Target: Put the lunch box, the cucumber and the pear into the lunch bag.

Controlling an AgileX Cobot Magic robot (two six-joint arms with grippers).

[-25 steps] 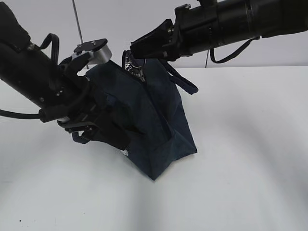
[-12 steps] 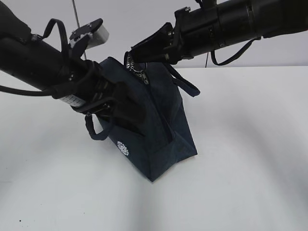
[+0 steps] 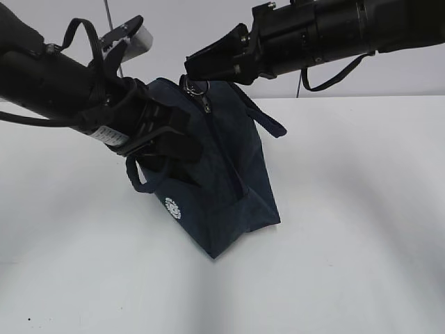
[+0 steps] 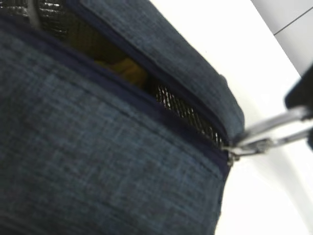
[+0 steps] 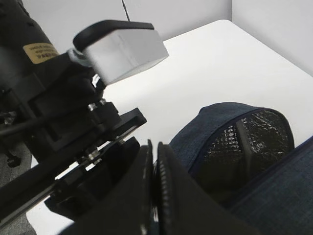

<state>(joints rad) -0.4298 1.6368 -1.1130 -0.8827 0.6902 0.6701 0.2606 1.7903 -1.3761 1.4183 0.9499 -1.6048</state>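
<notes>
The navy lunch bag point(image 3: 229, 174) stands tilted on the white table. My right gripper point(image 3: 189, 69) is shut on its silver ring pull point(image 3: 197, 87) at the top end of the zipper; its jaws are pressed together in the right wrist view point(image 5: 154, 147). My left gripper point(image 3: 179, 142) is closing on the bag's upper left side, its fingers hidden by fabric. In the left wrist view the zipper gap shows foil lining point(image 4: 183, 110) and the yellow-orange pear point(image 4: 122, 68) inside, with the ring pull point(image 4: 274, 129) at the gap's end. The lunch box and cucumber are hidden.
A loop handle point(image 3: 142, 182) hangs down the bag's left side beside a white round logo point(image 3: 172, 207); another handle point(image 3: 268, 120) droops at the right. White table point(image 3: 348, 229) surrounds the bag. A wall stands behind.
My left arm has risen and moved right along the bag's side. The bag's base shifted slightly left, and its handle and logo came into view. The right gripper stayed on the pull.
</notes>
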